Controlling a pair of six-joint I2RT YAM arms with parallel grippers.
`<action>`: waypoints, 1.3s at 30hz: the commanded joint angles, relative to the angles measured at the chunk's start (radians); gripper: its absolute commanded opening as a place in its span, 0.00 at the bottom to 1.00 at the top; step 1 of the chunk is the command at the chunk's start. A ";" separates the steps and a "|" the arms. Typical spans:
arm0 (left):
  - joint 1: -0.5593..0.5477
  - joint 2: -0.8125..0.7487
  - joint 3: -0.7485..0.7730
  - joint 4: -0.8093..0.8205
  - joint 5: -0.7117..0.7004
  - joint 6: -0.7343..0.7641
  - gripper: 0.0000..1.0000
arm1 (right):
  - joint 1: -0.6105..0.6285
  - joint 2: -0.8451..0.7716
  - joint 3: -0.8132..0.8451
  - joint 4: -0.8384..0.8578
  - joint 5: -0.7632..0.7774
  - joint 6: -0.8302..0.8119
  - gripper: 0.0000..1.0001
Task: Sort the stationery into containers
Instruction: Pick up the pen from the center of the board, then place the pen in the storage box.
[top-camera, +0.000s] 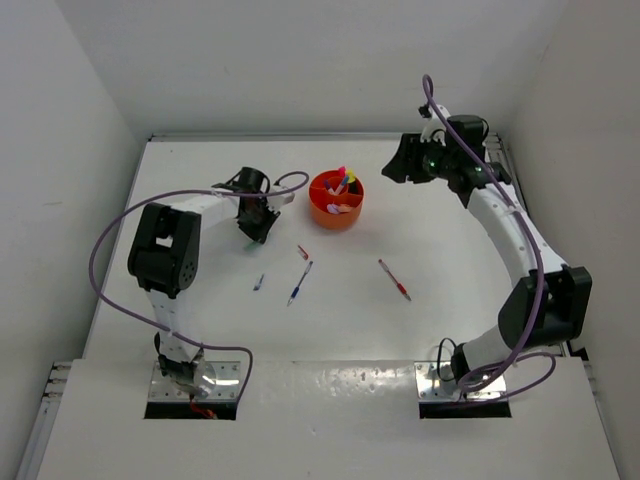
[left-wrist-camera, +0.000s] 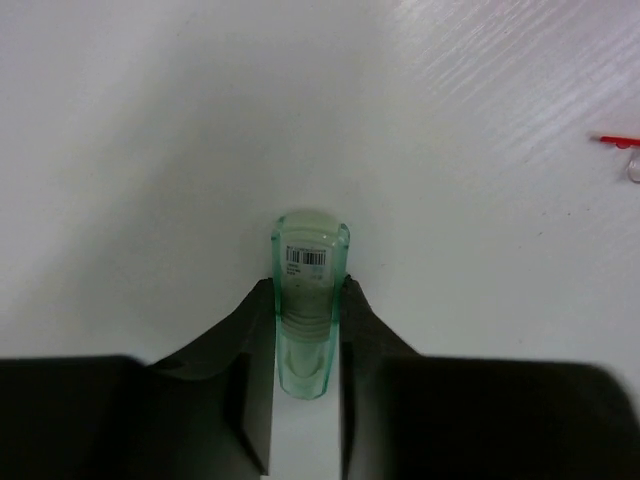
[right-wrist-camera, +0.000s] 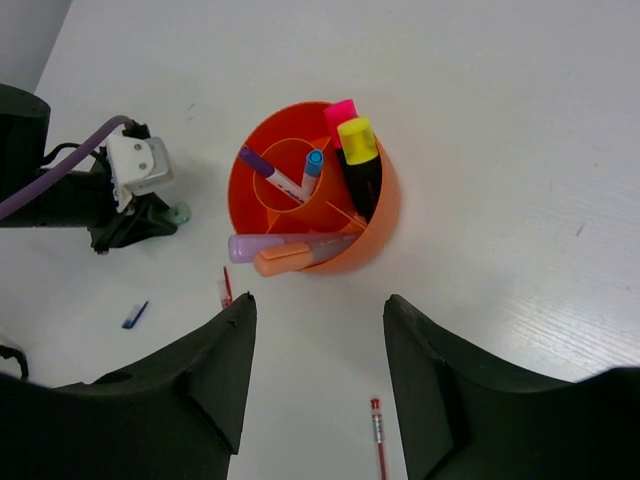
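The left gripper (left-wrist-camera: 310, 310) is clenched on a green marker (left-wrist-camera: 311, 245), whose front end sticks out past the fingertips. The orange tub (top-camera: 336, 218) stands near, to the right of this gripper. The right gripper (right-wrist-camera: 318, 305) hangs released to the right of the tub. I think the marker could pivot in this grip and strike the tub's rim, or bump the crowded markers inside.

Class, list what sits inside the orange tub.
Orange tub: pink-capped highlighter, yellow-capped highlighter, purple pen, blue-capped pen, lilac marker, orange marker. Whatever lies beneath them is covered.
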 joint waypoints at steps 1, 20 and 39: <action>0.001 0.002 0.004 -0.003 0.006 -0.034 0.12 | -0.010 -0.056 -0.022 0.022 -0.010 0.022 0.53; -0.043 -0.336 -0.193 1.180 0.546 -0.849 0.00 | -0.018 -0.108 -0.105 0.037 -0.007 0.066 0.55; -0.083 -0.084 -0.239 1.459 0.261 -1.204 0.06 | -0.038 -0.070 -0.100 0.025 -0.041 0.062 0.54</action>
